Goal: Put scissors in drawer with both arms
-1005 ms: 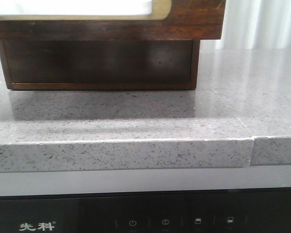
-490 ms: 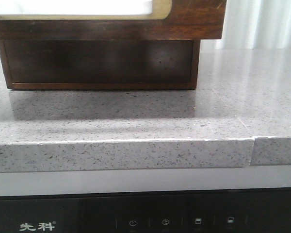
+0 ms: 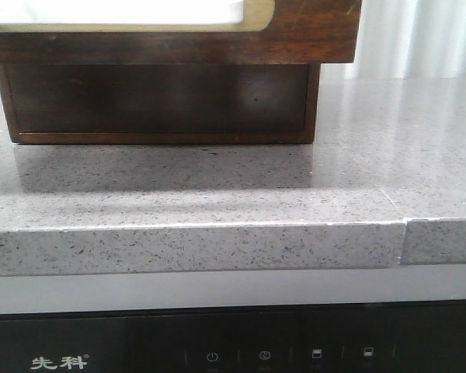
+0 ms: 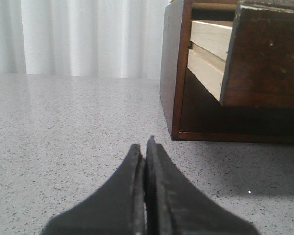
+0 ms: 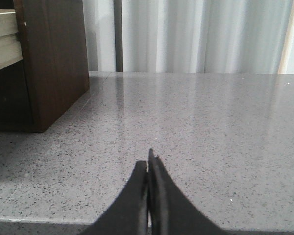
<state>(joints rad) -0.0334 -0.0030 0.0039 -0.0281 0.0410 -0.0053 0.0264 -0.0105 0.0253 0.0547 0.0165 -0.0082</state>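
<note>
Across the front view runs the grey speckled countertop, its front edge crossing the middle of the frame with a seam near the right side. Below it, along the bottom of the frame, sits a black appliance panel with pale icons and a printed logo at lower left. At the top of that frame stands the dark wooden cabinet, and over it juts the drawer, pulled out toward the camera, its cream panel in a dark brown frame cut off at the upper edge. Neither of my arms shows in this view.

My wrist cameras add what the front one misses. At the upper right of the left wrist picture, the drawer hangs out of the cabinet, with its pale side board visible. White curtains fill the background. My left gripper sits low over the counter, its black fingers pressed together on nothing. At the upper left of the right wrist picture, I see the cabinet's side, and at the bottom centre my right gripper, likewise closed on nothing.

I cannot find the scissors in any view.

Against the front frames from a moment ago, nothing has shifted.
</note>
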